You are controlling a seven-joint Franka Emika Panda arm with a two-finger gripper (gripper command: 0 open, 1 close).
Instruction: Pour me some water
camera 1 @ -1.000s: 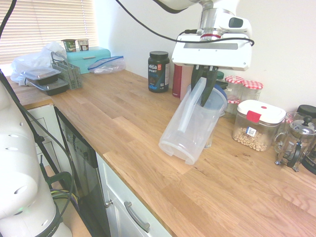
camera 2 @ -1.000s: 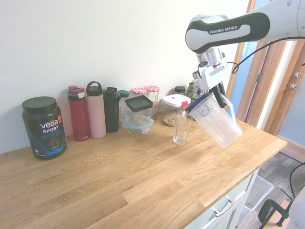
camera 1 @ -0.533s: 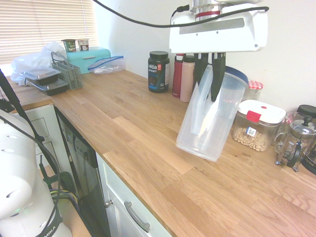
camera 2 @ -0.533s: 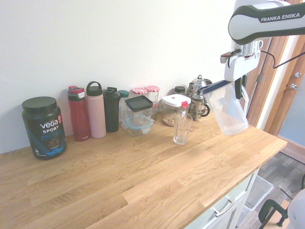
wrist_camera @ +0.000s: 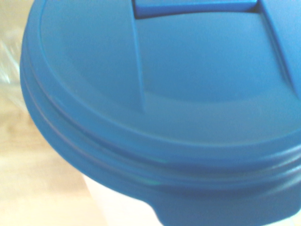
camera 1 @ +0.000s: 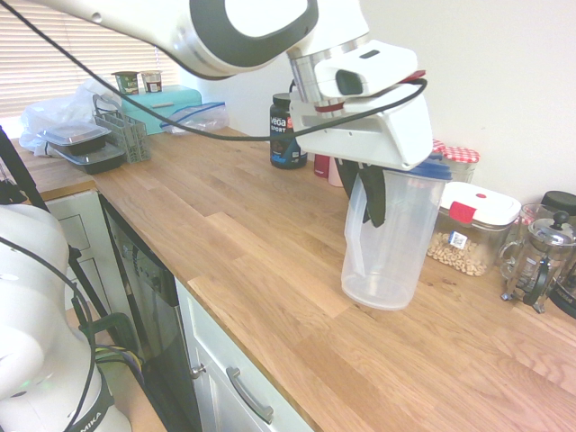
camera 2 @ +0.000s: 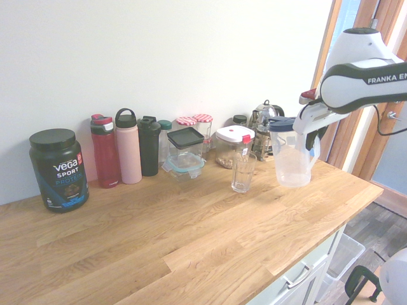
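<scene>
Fingers (camera 1: pixel 374 200) clamped on pitcher (camera 1: pixel 392 247) handle; pitcher near upright. Wrist view: blurry lid (wrist_camera: pixel 188 94), cropped. Glass (camera 2: pixel 242 172) near pitcher, counter (camera 2: pixel 191 235) edge beyond.

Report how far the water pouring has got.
Looks done: the gripper has the pitcher by its handle, now upright beside the glass. In hand: that pitcher, lid on. Whether any water was poured, I cannot tell. Left, probably: releasing the handle.
</scene>
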